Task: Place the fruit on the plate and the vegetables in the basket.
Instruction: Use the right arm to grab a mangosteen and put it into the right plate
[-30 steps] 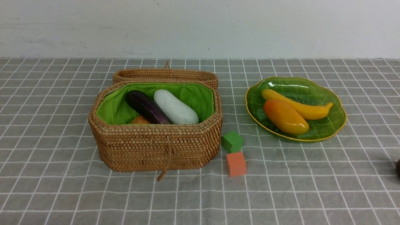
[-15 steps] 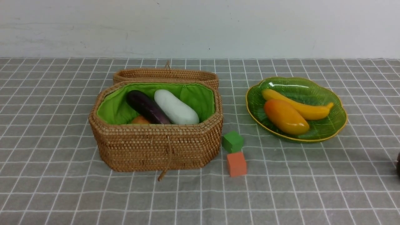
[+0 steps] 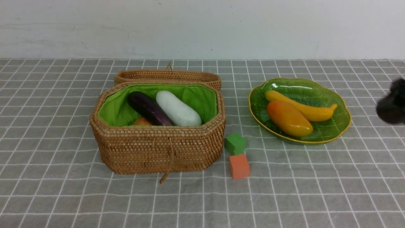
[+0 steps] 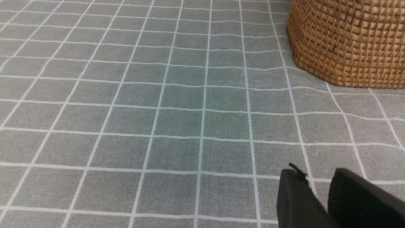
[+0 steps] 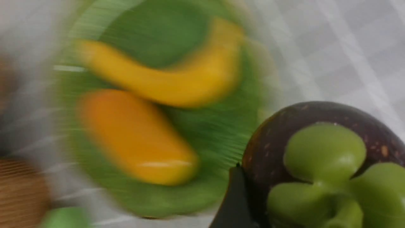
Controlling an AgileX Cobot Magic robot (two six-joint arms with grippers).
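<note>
My right gripper (image 5: pixel 253 202) pinches the mangosteen (image 5: pixel 316 126). In the front view it shows as a dark blur at the right edge. The plate (image 3: pixel 332 133) lies left of it, near. It holds one banana (image 3: pixel 303 106) and one mango (image 3: pixel 288 118). The basket (image 3: pixel 158 148) shows three vegetables. My left gripper (image 4: pixel 319 202) is nearly shut, holding nothing.

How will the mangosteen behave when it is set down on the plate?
The mangosteen looks round and smooth, so it will probably roll. The plate seems glossy and dished, so it may slide inward toward the mango.
</note>
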